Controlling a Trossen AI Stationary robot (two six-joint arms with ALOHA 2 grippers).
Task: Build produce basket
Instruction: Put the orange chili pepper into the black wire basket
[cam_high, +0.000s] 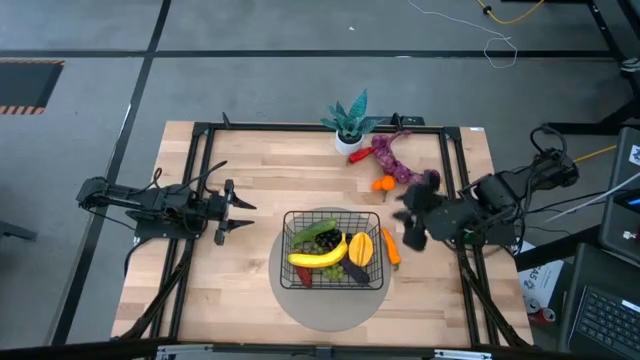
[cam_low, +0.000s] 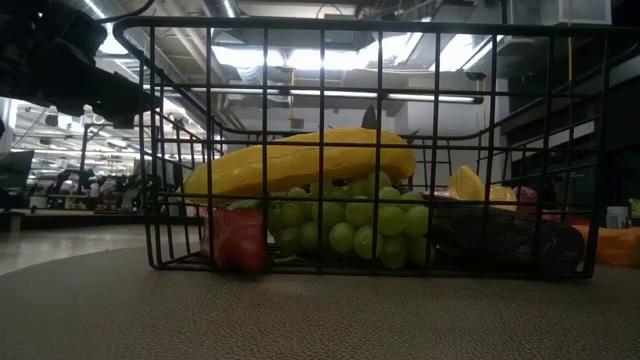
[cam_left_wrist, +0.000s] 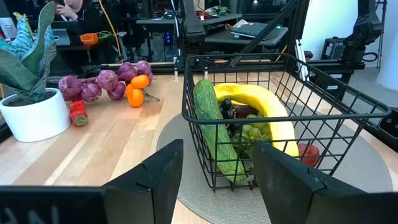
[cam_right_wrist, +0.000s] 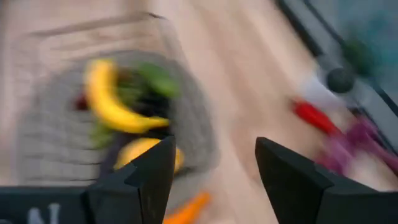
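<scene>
The basket (cam_high: 333, 250) sits near the front middle of the wooden counter (cam_high: 250, 180), resting on a round grey disc (cam_high: 300, 300) that shows beyond its edges. Inside it, a yellow banana (cam_high: 320, 257) lies across the middle, with a cucumber (cam_high: 312, 232) along the side nearest the left arm, green grapes (cam_low: 350, 225) beneath the banana, a dark eggplant (cam_low: 500, 235) toward the right arm's side, a small red piece (cam_low: 238, 240) at the front corner, and a yellow fruit (cam_high: 361, 247) against the wall closest to the right arm. A carrot (cam_high: 390, 247) lies on the counter just outside that wall, close against the basket. Farther back, a long purple lumpy string (cam_high: 392, 157) curves across the counter, with an orange (cam_high: 383, 184) beside it and a red pepper (cam_high: 357, 155) next to a green potted plant (cam_high: 349, 125) in a white pot. The right gripper (cam_high: 412, 222) hovers above the counter between the purple string and the carrot, near the basket's right side; its fingers (cam_right_wrist: 292, 180) stand spread apart with nothing between them, though that wrist view is blurred. The left gripper (cam_high: 238, 211) waits well apart from the basket on the left side of the counter, its fingers (cam_left_wrist: 155, 177) likewise spread and empty, pointing toward the basket.
</scene>
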